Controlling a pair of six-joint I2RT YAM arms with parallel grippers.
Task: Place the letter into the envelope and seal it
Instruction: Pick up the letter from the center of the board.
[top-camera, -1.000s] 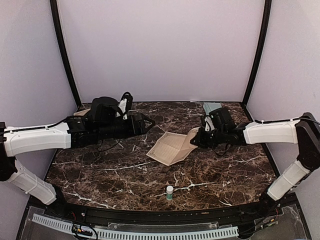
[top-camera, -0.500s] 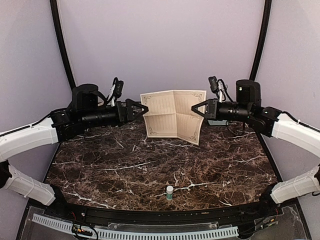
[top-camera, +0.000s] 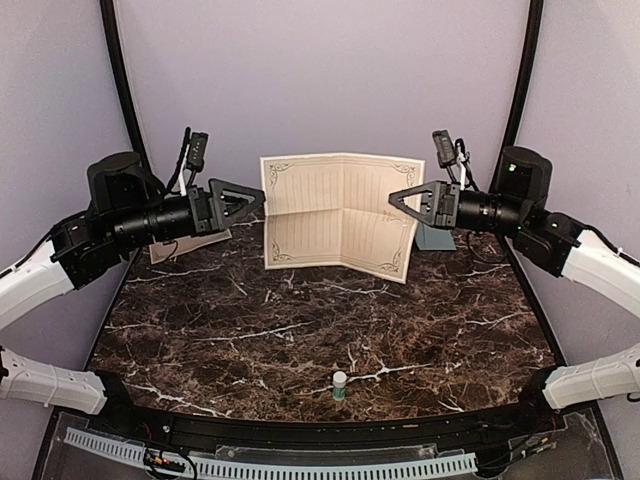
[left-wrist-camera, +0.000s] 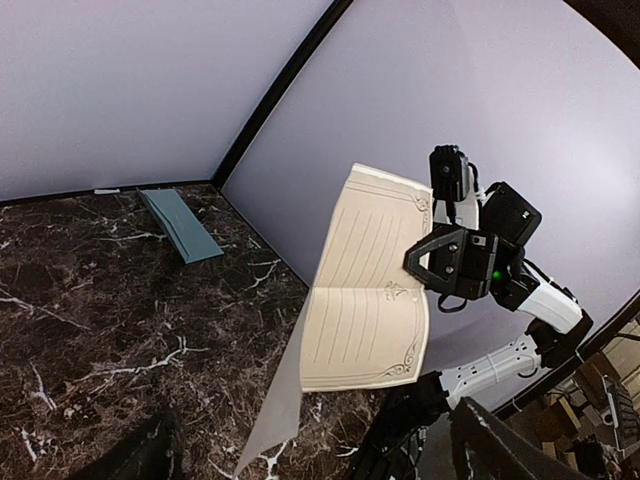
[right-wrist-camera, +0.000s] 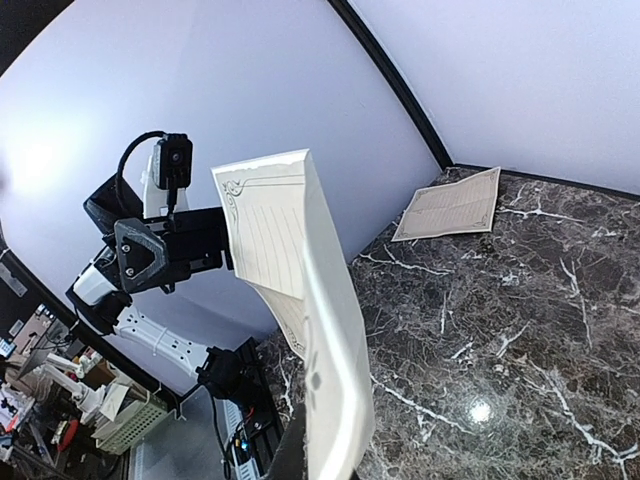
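Note:
The letter (top-camera: 335, 210), a tan creased sheet with ruled lines, hangs upright in the air over the back of the table. My right gripper (top-camera: 397, 200) is shut on its right edge; in the right wrist view the sheet (right-wrist-camera: 300, 260) rises straight out of the shut gripper (right-wrist-camera: 300, 465). My left gripper (top-camera: 255, 200) stands open at the letter's left edge. In the left wrist view the letter's near edge (left-wrist-camera: 270, 425) runs down between the wide-spread fingers (left-wrist-camera: 500, 450). The teal envelope (top-camera: 437, 237) lies flat at the back right (left-wrist-camera: 180, 225).
A second tan sheet (top-camera: 185, 245) lies at the back left corner (right-wrist-camera: 450, 205). A small white glue stick (top-camera: 340, 385) stands near the front edge of the dark marble table (top-camera: 300, 330). Pale walls close in the back and sides.
Both arms rose from low over the table to chest height. The letter went up with the right gripper and now hangs unfolded. The left gripper opened a little wider.

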